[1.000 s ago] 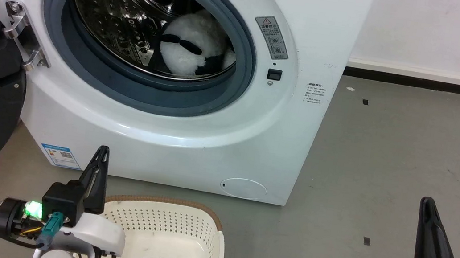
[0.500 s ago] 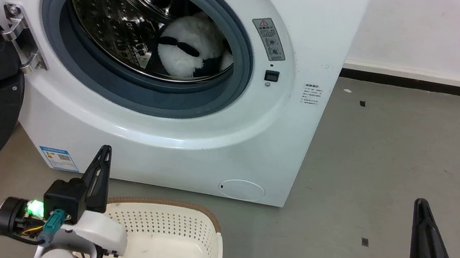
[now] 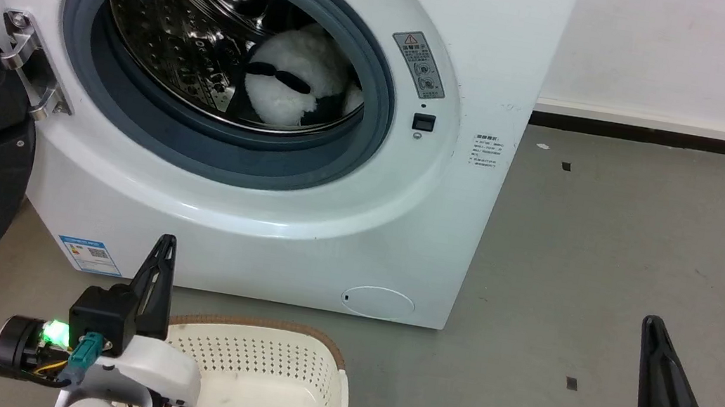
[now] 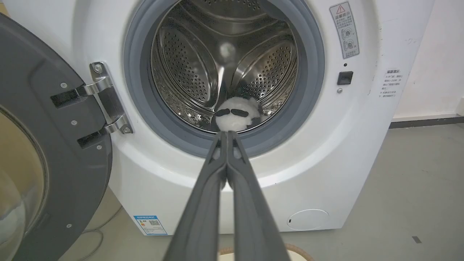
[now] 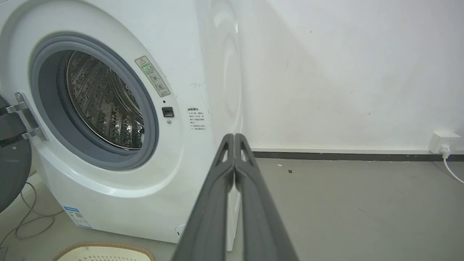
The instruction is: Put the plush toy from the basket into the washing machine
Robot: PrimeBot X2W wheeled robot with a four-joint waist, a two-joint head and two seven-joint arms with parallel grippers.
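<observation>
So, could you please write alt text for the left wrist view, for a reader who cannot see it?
The plush toy lies inside the steel drum of the white washing machine, whose dark door stands open at the left. The left gripper, fingers pressed together, points toward the plush toy.

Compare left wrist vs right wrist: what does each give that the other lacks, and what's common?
Left wrist: the plush toy lying at the bottom of the drum, and the left gripper, shut and empty. Right wrist: a wall socket with a white cable, and the right gripper, shut and empty. Both: the washing machine with its door open, its warning sticker and the grey floor.
</observation>
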